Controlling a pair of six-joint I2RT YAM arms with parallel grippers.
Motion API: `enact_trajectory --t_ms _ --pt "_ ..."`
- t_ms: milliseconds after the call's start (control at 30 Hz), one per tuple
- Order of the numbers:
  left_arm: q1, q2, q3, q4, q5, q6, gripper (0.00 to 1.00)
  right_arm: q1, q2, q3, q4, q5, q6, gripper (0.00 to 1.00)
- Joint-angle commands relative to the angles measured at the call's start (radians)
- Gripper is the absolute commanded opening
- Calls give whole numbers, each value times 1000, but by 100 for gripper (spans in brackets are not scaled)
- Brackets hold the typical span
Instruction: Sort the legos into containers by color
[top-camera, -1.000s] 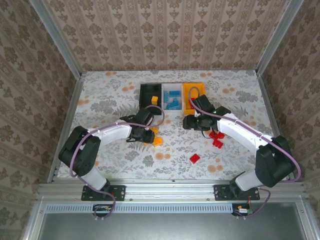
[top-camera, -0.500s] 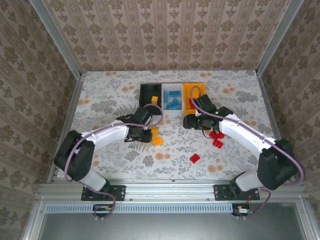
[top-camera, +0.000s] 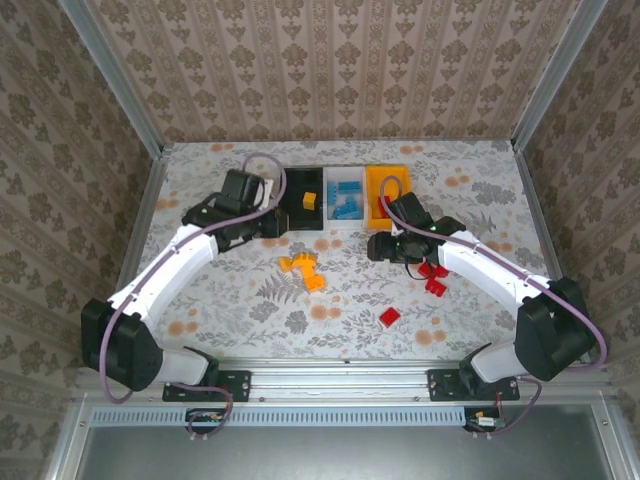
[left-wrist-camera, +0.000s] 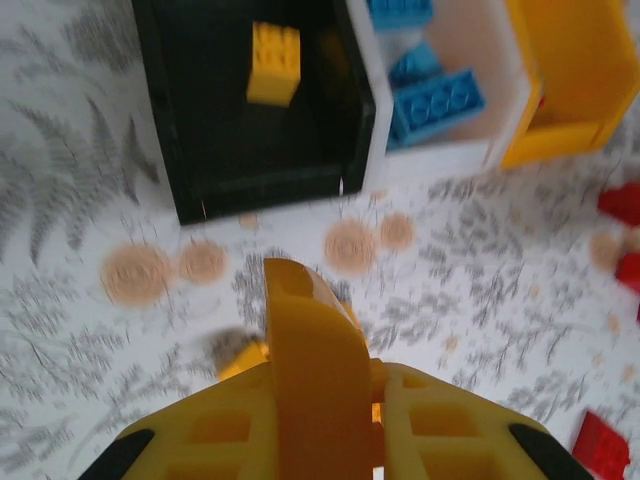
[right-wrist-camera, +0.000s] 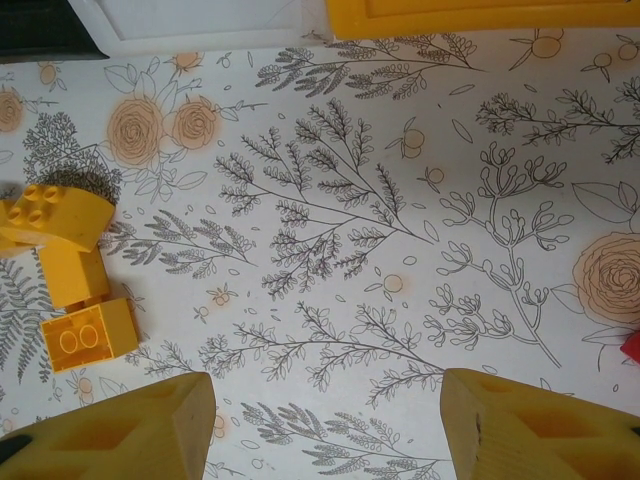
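Observation:
The containers stand in a row at the back: black bin (top-camera: 290, 178), white bin (top-camera: 345, 180), orange-yellow bin (top-camera: 372, 185). One yellow lego (top-camera: 309, 200) lies in the black bin and blue legos (top-camera: 347, 206) in the white one. My left gripper (top-camera: 272, 224) hovers just in front of the black bin (left-wrist-camera: 260, 190), shut on a yellow-orange lego (left-wrist-camera: 318, 320). Three yellow-orange legos (top-camera: 303, 268) lie mid-table. My right gripper (right-wrist-camera: 325, 420) hangs open over bare cloth, right of those legos (right-wrist-camera: 75, 275).
Red legos (top-camera: 433, 277) lie under the right forearm, and another red one (top-camera: 389, 317) sits nearer the front. The orange-yellow bin's rim (right-wrist-camera: 480, 15) runs just beyond the right gripper. Metal rails and papered walls close in the table.
My left gripper closed at the yellow-orange legos, then rose and swung back and left towards the black bin. The legos left on the cloth shifted a little. The right arm stayed put.

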Motion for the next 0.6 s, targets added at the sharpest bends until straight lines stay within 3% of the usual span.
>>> enact_trajectory --t_ms 0,300,567 --pt "13 92 123 -34 7 69 23 4 -23 -24 14 -9 6 63" --pt "66 489 451 -88 -79 176 22 4 -72 -66 14 -7 7 63" --pt "63 653 587 -102 -91 182 22 1 -81 -77 -6 3 -6 63"
